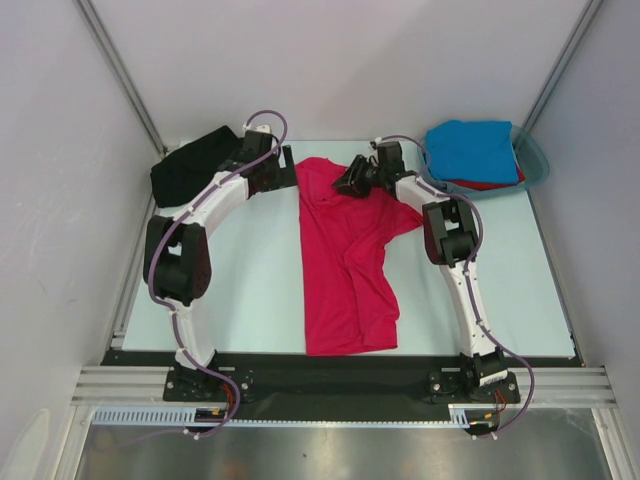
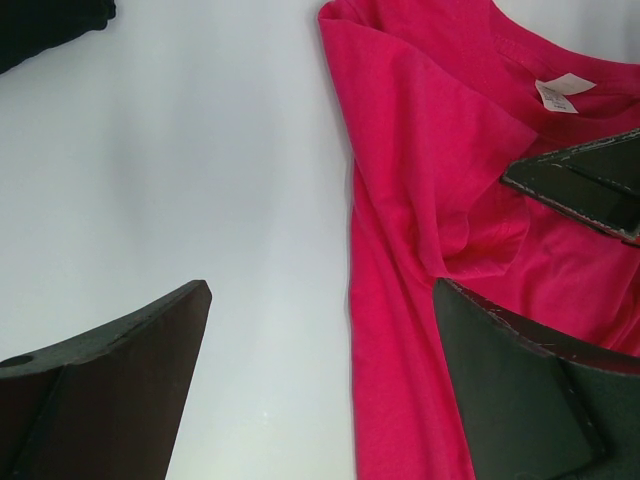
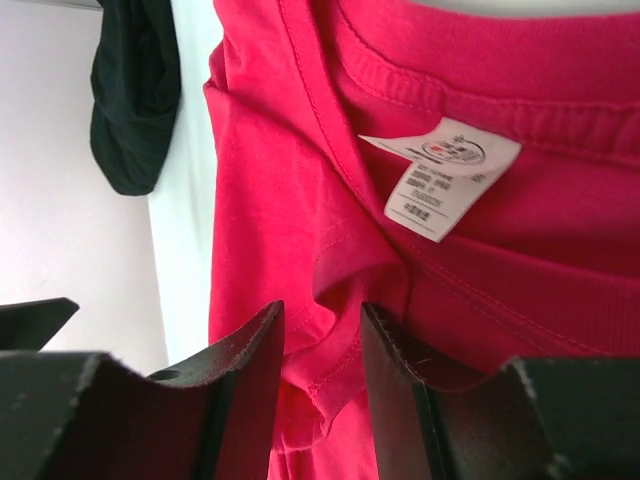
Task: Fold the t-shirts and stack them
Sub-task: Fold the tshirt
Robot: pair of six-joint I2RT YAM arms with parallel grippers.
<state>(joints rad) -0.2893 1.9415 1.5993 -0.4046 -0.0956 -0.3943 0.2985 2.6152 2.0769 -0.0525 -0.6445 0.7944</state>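
Because the crimson-pink t-shirt (image 1: pixel 345 270) lies lengthwise down the middle of the table (image 1: pixel 250 290), collar far and hem near the arm bases, both arms reach to its far end. The right gripper (image 1: pixel 350 183) sits at the collar with its jaws still closing around a ridge of pink cloth just below the neck label (image 3: pixel 440 175). I judge the coming grip is meant to carry that shoulder across for a fold. The left gripper (image 1: pixel 278 172) hangs at the shirt's far left edge with its jaws spread wide and nothing in them. One finger is over bare table and the other over cloth, so it straddles the edge, probably to take hold there. The shirt looks partly folded (its left side runs straight and narrow, while a sleeve spreads to the right), so folding seems under way, not finished.

Only the top view shows the blue t-shirt (image 1: pixel 472 148) lying on the red t-shirt (image 1: pixel 482 184) in the teal tub (image 1: pixel 535 165) at the far right — well apart from the work. It also places the black t-shirt (image 1: pixel 190 168), bunched at the far left. Only the right wrist view shows the ridge of cloth rising between the fingers. The left wrist view shows the open span — and part of the other gripper over the shirt.
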